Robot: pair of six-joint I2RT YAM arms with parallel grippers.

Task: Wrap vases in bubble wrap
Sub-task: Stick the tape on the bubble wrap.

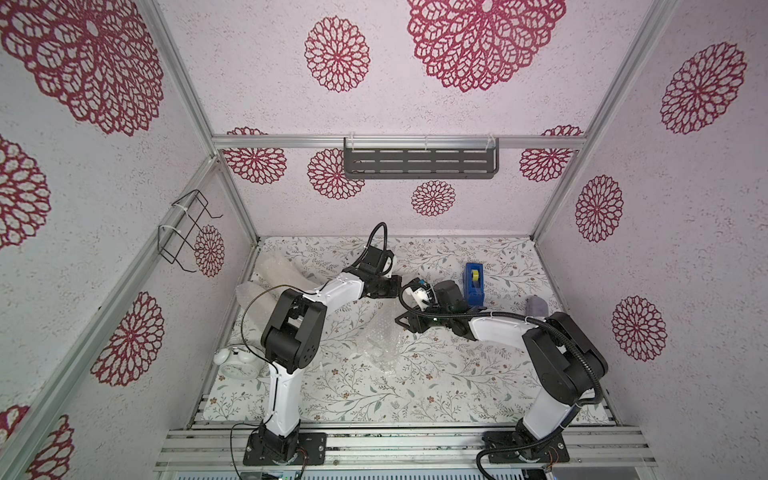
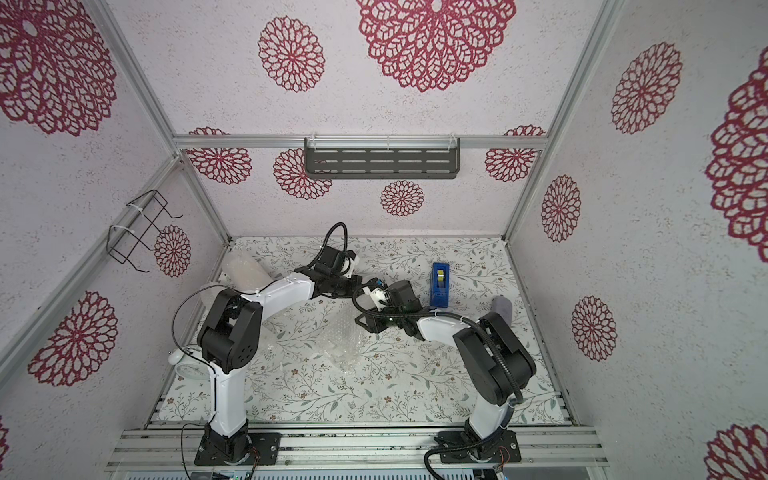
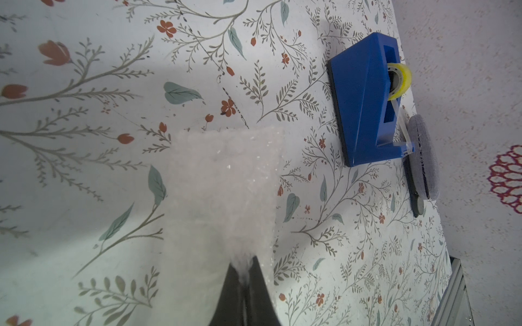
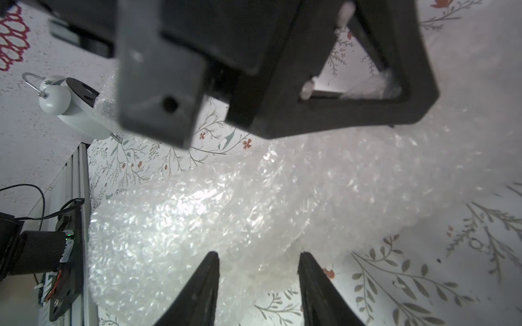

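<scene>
Translucent crinkly bubble wrap sheet point(image 4: 226, 211): crumpled mid-way across floral-print table point(image 1: 415, 395), one edge lifted.
Left gripper point(image 3: 244, 272): pinched together on that edge.
Right gripper point(image 4: 258, 282): fingers apart over the sheet.
Bubble-wrapped bundle point(image 1: 276, 270): far left corner, partly behind left arm point(image 1: 291, 328); contents indiscernible.

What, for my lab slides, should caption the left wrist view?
Left gripper shut on bubble wrap, with the floral tabletop and blue tape dispenser behind.

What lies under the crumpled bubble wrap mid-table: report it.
The floral table cover shows faintly through the thin edges of the bubble wrap. Its crumpled middle is too cloudy to tell whether anything lies beneath.
</scene>
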